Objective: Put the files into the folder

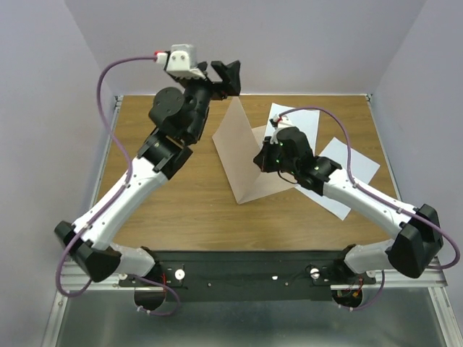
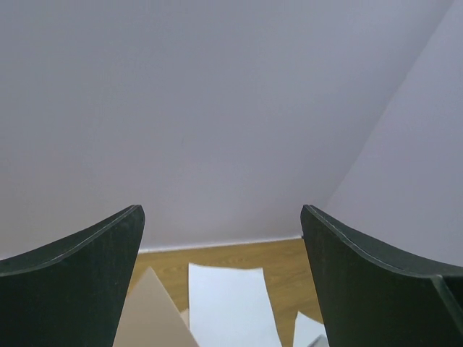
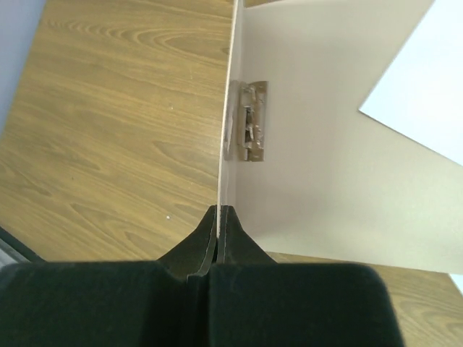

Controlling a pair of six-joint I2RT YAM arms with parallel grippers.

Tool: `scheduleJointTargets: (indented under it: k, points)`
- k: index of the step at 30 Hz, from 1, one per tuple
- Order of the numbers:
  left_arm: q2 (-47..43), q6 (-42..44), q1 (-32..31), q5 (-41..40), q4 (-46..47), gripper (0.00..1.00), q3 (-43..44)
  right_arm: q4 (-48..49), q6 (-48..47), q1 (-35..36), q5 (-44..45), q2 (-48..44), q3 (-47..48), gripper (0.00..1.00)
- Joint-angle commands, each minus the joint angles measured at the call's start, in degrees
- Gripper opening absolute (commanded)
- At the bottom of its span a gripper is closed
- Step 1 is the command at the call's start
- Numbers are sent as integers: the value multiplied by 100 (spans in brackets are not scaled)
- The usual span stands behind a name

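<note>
Pinkish-tan folder (image 1: 235, 152) — just one — stands open, pinched tight by the right gripper (image 3: 218, 224); two white sheets (image 1: 307, 123) lie flat; left gripper (image 2: 221, 207) gapes wide, empty

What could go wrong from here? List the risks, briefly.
1. The right jaws pinch only the thin edge of the raised folder leaf; it could slip and fall shut.
2. Both files lie right of that leaf, one partly under the right arm; the open left jaws might knock the leaf reaching across.

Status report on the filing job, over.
Left gripper open, raised, empty. Right gripper shut on folder cover, holding it upright. Files on table, outside folder. Right arm over one file.
</note>
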Motion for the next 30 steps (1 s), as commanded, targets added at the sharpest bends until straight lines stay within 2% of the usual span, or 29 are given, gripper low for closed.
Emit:
scheduleJointTargets:
  k: [1, 5, 7, 10, 13, 15, 16, 18, 19, 21, 22, 24, 25, 28, 30]
  points:
    - [-1236, -764, 6, -1128, -702, 98, -953, -964, -793, 579, 1025, 396, 747, 2]
    - [-2160, -1798, 42, -2208, -1890, 98, -1919, -1544, -846, 1256, 2018, 914, 1222, 3]
    - [-2791, -2117, 50, -2456, -2320, 98, -2499, -1633, -802, 1616, 2467, 1100, 1347, 4]
    - [-3538, -2636, 68, -2668, -2848, 98, -2931, -1774, -749, 2012, 2670, 1496, 1636, 9]
    - [-4050, -3146, 68, -2870, -3410, 98, -3099, -1801, -811, 2302, 2381, 1830, 1997, 15]
    - [-4244, -3278, 68, -2757, -3553, 98, -3151, -1801, -942, 2608, 2450, 2084, 2277, 23]
    - [-4428, -3287, 68, -2643, -3536, 98, -3195, -1792, -1030, 2697, 2451, 2164, 2357, 31]
    - [-4596, -3191, 68, -2371, -3396, 98, -3370, -1783, -1092, 2865, 2486, 2348, 2507, 40]
    - [-4710, -3217, 68, -2361, -3413, 98, -3397, -1774, -1092, 2978, 2477, 2523, 2638, 50]
    - [-4790, -3304, 68, -2500, -3553, 98, -3406, -1757, -1040, 3085, 2451, 2674, 2744, 57]
    - [-4842, -3374, 68, -2588, -3736, 98, -3406, -1748, -1013, 3181, 2442, 2814, 2840, 64]
    - [-4895, -3691, 59, -2816, -3974, 98, -3407, -1669, -1030, 3295, 2329, 2902, 2920, 73]
    - [-4957, -3735, 59, -2852, -4080, 98, -3424, -1634, -1065, 3427, 2267, 2938, 2964, 89]
    - [-5071, -3806, 59, -2914, -4229, 98, -3450, -1450, -1241, 3655, 1916, 2956, 3052, 100]
    - [-5168, -3928, 59, -3010, -4326, 98, -3477, -1256, -1329, 3726, 1418, 2903, 3070, 100]
